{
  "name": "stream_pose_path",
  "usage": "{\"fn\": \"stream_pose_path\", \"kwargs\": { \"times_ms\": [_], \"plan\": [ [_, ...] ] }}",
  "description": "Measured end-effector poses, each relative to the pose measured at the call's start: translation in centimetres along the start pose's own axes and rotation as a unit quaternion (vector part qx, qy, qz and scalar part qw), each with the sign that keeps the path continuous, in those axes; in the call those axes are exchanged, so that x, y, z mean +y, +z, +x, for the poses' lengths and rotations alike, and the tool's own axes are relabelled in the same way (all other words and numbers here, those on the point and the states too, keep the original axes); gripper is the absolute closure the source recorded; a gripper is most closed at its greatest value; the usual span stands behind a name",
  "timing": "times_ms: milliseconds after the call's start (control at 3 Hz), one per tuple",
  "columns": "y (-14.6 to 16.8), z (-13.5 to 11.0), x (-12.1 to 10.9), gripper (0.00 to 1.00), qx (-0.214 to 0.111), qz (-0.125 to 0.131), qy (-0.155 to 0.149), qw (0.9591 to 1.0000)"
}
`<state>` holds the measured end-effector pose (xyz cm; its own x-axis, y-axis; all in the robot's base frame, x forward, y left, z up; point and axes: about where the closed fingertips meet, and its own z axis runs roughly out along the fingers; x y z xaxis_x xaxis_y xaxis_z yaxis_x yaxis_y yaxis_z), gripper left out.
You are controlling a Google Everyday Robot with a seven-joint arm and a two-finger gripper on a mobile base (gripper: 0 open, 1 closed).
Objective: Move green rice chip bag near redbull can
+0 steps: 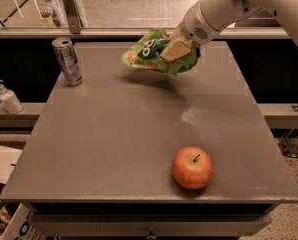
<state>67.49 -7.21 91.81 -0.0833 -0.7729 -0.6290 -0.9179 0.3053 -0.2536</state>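
Observation:
The green rice chip bag is crumpled bright green with a dark patch and white letters. It hangs in the air above the far middle of the grey table, casting a shadow below. My gripper comes in from the upper right and is shut on the bag's right side. The redbull can stands upright at the table's far left corner, well to the left of the bag.
A red apple sits near the table's front right. A white pump bottle stands on a ledge left of the table. A rail runs behind the table's far edge.

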Motion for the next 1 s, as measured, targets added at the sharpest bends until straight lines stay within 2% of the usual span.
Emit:
{"fn": "stream_pose_path", "kwargs": {
  "times_ms": [333,667,1000],
  "plan": [
    [0.4,-4.1,1.9,1.0,-0.024,-0.021,-0.027,0.9991],
    [1.4,-7.1,3.9,1.0,-0.038,-0.038,-0.05,0.9973],
    [3.0,-8.9,6.2,1.0,-0.042,-0.058,-0.068,0.9951]
  ]
}}
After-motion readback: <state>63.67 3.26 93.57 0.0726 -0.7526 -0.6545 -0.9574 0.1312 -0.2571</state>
